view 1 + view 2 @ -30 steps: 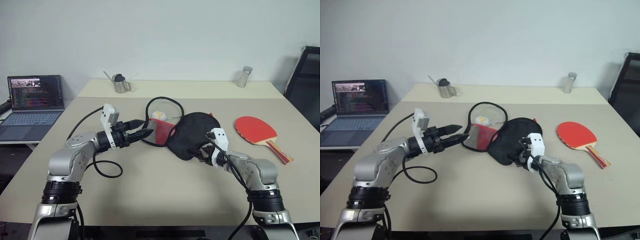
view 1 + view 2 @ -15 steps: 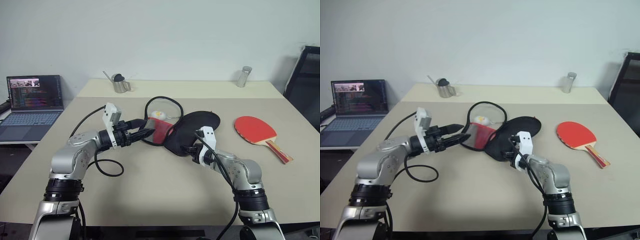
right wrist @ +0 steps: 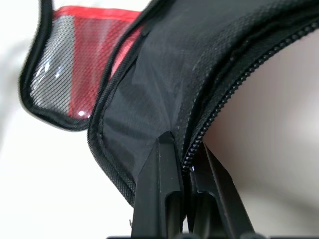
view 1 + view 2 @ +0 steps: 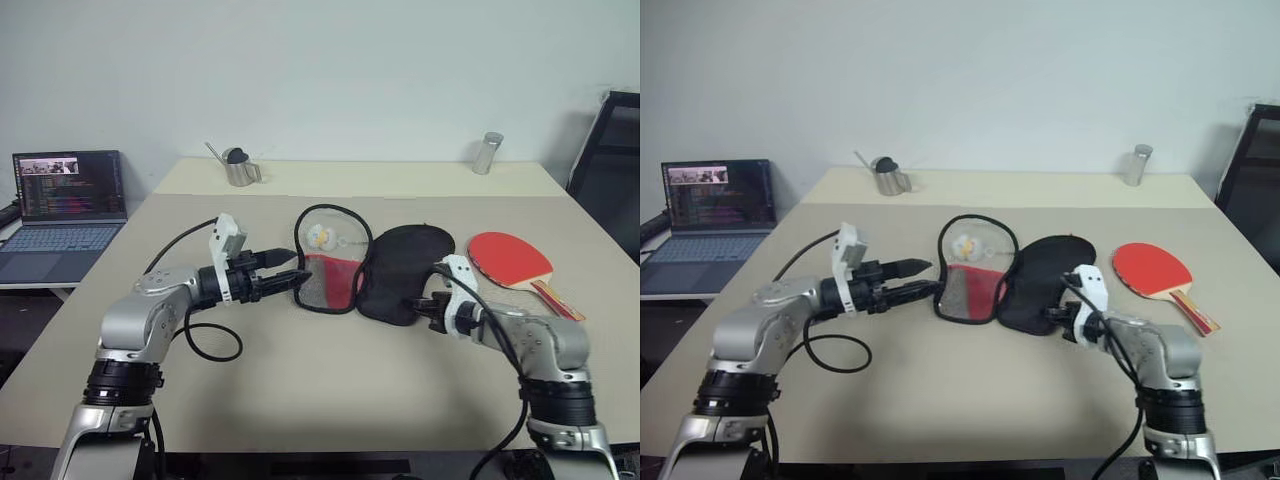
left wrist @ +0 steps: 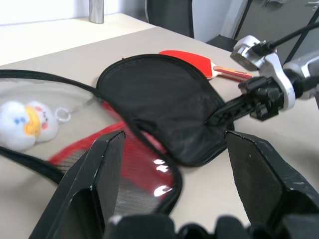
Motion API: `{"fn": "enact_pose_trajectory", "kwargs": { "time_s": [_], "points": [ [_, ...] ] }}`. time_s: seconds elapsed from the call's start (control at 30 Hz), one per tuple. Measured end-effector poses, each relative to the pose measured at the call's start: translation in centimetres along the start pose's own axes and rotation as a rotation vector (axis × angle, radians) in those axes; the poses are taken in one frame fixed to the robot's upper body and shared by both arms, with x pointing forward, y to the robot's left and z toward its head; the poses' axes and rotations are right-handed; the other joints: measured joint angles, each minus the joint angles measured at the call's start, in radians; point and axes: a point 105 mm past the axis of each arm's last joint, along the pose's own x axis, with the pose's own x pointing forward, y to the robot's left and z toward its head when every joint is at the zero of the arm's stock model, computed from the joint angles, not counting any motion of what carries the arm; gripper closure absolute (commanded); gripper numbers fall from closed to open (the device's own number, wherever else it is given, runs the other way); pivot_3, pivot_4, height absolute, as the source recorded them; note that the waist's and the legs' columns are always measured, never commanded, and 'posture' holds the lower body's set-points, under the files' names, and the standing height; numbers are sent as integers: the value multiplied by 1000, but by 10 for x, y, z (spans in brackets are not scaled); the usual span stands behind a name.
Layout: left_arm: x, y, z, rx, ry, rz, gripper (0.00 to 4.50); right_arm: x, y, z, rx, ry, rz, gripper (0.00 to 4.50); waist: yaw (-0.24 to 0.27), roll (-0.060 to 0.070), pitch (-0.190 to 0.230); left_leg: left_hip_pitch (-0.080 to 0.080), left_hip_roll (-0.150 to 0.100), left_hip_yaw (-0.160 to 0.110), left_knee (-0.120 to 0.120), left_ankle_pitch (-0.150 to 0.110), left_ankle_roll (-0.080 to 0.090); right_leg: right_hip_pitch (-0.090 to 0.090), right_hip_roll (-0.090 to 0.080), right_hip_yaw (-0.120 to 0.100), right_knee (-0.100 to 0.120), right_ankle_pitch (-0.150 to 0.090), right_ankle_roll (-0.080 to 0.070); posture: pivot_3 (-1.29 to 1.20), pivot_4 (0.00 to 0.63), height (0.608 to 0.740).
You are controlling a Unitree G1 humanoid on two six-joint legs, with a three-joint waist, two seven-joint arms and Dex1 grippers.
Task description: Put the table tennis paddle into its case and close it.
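The right gripper [image 3: 182,164] is clamped on the black flap's zippered edge, at the case's [image 4: 405,270] five o'clock corner. Within the last second its fingers were shut from fully apart, and the flap, half a second ago bunched over the red half, has been drawn out toward three o'clock. The case is now spread flat, the mesh-fronted red side [image 4: 328,278] at nine o'clock of the black side. The left gripper [image 4: 300,278] is held with fingers apart, just beside the red half's edge, nothing gripped. The table tennis paddle [image 4: 520,263] is lying untouched on the table [image 4: 300,380], just beside the case at three o'clock. The case is judged ready for loading; the paddle must next be fetched.
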Motion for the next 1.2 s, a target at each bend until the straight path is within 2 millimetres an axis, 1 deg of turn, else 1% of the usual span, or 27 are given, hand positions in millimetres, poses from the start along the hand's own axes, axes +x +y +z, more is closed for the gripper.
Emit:
{"fn": "enact_pose_trajectory", "kwargs": {
  "time_s": [0.1, 0.23, 0.53, 0.63, 0.8, 0.87, 0.97, 1.0, 1.1, 1.2],
  "points": [
    [1, -1, -1, 0, 5, -3, 1027, -7, -8, 3, -10, 34, -1, 4461, 0, 0, 0, 0, 0, 0, 0, 0, 0, 0, 0, 0, 0, 0, 0, 0, 150, 740],
    [3, -2, -4, -2, 17, -12, 1027, -11, -16, 7, -19, 64, 1, 4461, 1, 0, 0, 0, 0, 0, 0, 0, 0, 0, 0, 0, 0, 0, 0, 0, 150, 740],
    [6, -3, -6, -2, 25, -16, 1027, -4, -26, 12, -59, 133, 11, 4461, 0, 0, 0, 0, 0, 0, 0, 0, 0, 0, 0, 0, 0, 0, 0, 0, 150, 740],
    [6, -4, -6, 0, 24, -15, 1027, -3, -35, 14, -56, 138, -5, 3844, 1, 0, 0, 0, 0, 0, 0, 0, 0, 0, 0, 0, 0, 0, 0, 0, 150, 740],
    [7, -5, -8, 0, 23, -13, 1027, -4, -46, 17, -57, 132, -51, 2084, 1, 0, 0, 0, 0, 0, 0, 0, 0, 0, 0, 0, 0, 0, 0, 0, 150, 740],
    [7, -6, -8, 0, 22, -9, 1027, -4, -47, 19, -62, 128, -56, 1425, 1, 0, 0, 0, 0, 0, 0, 0, 0, 0, 0, 0, 0, 0, 0, 0, 150, 740],
    [7, -6, -8, 3, 21, -7, 1027, -6, -48, 22, -70, 121, -59, 287, 2, 0, 0, 0, 0, 0, 0, 0, 0, 0, 0, 0, 0, 0, 0, 0, 150, 740],
    [8, -6, -8, 3, 20, -7, 1027, -8, -49, 23, -74, 118, -62, 35, 2, 0, 0, 0, 0, 0, 0, 0, 0, 0, 0, 0, 0, 0, 0, 0, 150, 740],
    [9, -7, -8, 3, 14, -11, 1027, -13, -55, 28, -94, 105, -86, 35, 3, 0, 0, 0, 0, 0, 0, 0, 0, 0, 0, 0, 0, 0, 0, 0, 150, 740],
    [11, -8, -8, 6, 7, -14, 1027, -25, -64, 39, -131, 69, -116, 35, 3, 0, 0, 0, 0, 0, 0, 0, 0, 0, 0, 0, 0, 0, 0, 0, 150, 740]
  ]
}}
